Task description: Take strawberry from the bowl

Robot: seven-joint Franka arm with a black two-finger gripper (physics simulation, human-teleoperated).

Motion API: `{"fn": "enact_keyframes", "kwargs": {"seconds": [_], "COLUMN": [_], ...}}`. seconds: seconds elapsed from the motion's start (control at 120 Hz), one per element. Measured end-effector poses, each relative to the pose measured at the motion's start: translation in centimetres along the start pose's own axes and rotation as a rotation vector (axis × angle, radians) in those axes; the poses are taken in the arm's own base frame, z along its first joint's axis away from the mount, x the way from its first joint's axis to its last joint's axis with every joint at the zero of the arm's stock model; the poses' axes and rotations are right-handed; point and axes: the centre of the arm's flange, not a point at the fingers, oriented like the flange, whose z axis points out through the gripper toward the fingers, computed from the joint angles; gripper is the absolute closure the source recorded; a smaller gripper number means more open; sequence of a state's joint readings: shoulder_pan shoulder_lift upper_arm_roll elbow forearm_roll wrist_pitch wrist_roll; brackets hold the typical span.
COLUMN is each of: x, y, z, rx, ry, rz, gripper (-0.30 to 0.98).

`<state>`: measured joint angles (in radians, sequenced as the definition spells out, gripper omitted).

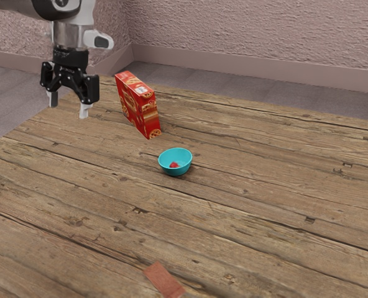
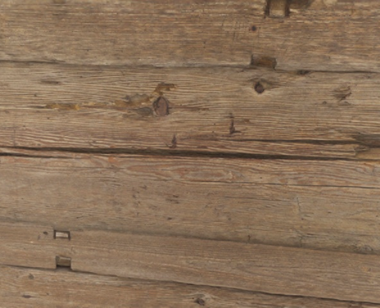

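Turquoise bowl (image 1: 175, 172) stands upright on wooden desk (image 1: 265, 180); red strawberry (image 1: 173, 165) lies inside, at its bottom. End effector (image 1: 68, 109) is open, both fingers spread apart, and hangs above desk toward exterior view's left, well apart from bowl. Red box (image 1: 137, 107) stands near bowl. Flat reddish piece (image 1: 164, 280) lies on desk, closer to exterior camera.
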<state>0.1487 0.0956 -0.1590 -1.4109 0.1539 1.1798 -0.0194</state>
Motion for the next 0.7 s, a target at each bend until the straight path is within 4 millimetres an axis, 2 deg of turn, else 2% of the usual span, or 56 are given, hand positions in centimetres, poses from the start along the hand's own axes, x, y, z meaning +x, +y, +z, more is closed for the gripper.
{"fn": "enact_keyframes", "kwargs": {"seconds": [0.142,0.208,0.25,0.342,0.417,0.467,0.542,0.6,0.658,0.7], "x": [1.6,1.5,1.3,1.3,1.7,4.1,10.4,14.1,15.9,17.3], "y": [0.1,0.4,1.9,7.2,8.6,8.5,7.9,8.0,8.3,8.3], "z": [-1.4,-2.3,-3.0,-3.5,-3.1,-1.3,4.1,8.0,9.8,10.1], "rx": [0.003,-0.015,-0.045,-0.124,-0.157,-0.180,-0.213,-0.231,-0.248,-0.272], "ry": [0.156,0.209,0.238,0.258,0.248,0.221,0.167,0.133,0.129,0.147], "rz": [-0.006,-0.026,-0.060,-0.155,-0.272,-0.360,-0.483,-0.557,-0.622,-0.664], "gripper": [0.00,0.00,0.00,0.00,0.00,0.01,0.10,0.19,0.28,0.33]}}
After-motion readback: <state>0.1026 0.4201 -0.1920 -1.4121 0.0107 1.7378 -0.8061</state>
